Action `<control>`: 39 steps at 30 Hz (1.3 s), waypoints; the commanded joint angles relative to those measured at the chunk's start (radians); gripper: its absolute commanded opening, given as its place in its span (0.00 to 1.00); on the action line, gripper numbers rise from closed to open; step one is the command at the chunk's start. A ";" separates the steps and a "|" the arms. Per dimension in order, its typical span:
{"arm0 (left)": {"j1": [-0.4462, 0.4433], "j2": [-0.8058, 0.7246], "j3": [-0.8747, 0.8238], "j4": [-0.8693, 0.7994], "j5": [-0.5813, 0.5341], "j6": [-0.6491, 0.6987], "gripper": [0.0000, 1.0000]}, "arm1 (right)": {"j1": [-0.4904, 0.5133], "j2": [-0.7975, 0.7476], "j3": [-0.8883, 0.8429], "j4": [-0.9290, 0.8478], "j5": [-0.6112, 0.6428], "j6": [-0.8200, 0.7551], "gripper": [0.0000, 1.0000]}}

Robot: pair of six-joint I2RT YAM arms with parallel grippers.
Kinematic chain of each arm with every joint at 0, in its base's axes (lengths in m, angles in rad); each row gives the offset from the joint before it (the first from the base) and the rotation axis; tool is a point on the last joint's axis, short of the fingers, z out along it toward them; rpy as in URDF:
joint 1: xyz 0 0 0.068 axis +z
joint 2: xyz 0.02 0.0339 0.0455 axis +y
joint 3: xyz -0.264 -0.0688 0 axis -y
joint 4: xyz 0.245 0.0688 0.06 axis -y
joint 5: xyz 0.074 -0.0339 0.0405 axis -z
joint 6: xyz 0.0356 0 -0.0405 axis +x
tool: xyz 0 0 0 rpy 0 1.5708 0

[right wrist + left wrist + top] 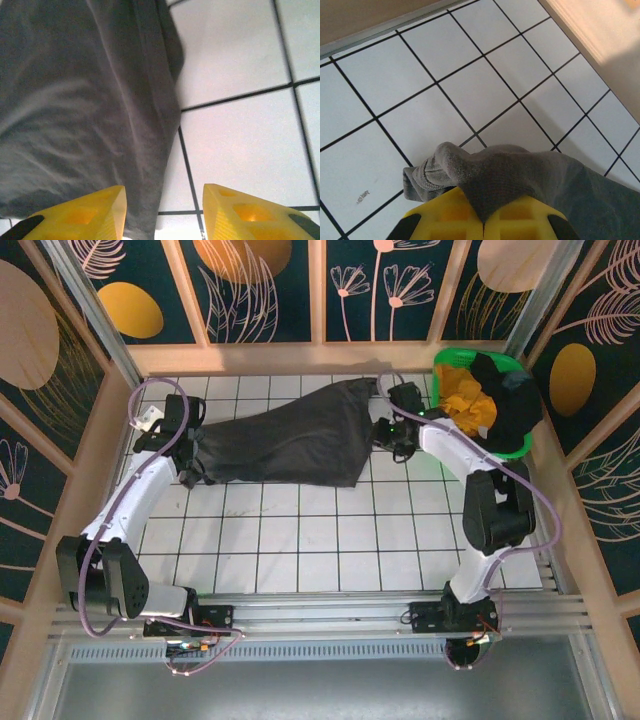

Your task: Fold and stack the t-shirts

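Observation:
A charcoal-black t-shirt (290,440) lies stretched across the back of the white tiled table (330,540). My left gripper (192,462) is shut on the charcoal-black t-shirt (520,175) at its left end, cloth bunched over the closed yellow fingertips (450,215). My right gripper (385,430) hovers open at the shirt's right end. Its yellow fingers (95,215) stand apart, and the edge of the charcoal-black t-shirt (90,110) hangs between and beside them. More t-shirts, mustard-yellow (468,400) and black (515,405), are piled in the green basket (520,445).
The green mesh basket sits at the back right corner against the wooden rail (320,358). Wooden frame walls surround the table on three sides. White tiles stretch between the shirt and the arm bases.

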 commanded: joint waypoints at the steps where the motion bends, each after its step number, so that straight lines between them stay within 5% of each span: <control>1: 0.006 -0.013 0.004 0.020 0.008 0.034 0.00 | 0.020 0.048 -0.014 0.108 -0.021 0.017 0.44; 15: 0.006 -0.022 -0.005 0.020 0.013 0.041 0.00 | 0.022 0.284 0.143 0.061 -0.017 0.018 0.23; 21: 0.006 -0.015 -0.003 0.020 0.010 0.047 0.00 | 0.027 0.293 0.128 0.061 -0.025 0.037 0.04; 30: 0.006 -0.014 -0.005 0.030 0.029 0.048 0.00 | 0.031 0.104 0.080 -0.005 0.112 0.032 0.00; 39: 0.006 -0.002 -0.030 0.082 0.140 0.047 0.00 | 0.030 -0.056 0.150 -0.305 0.206 -0.041 0.00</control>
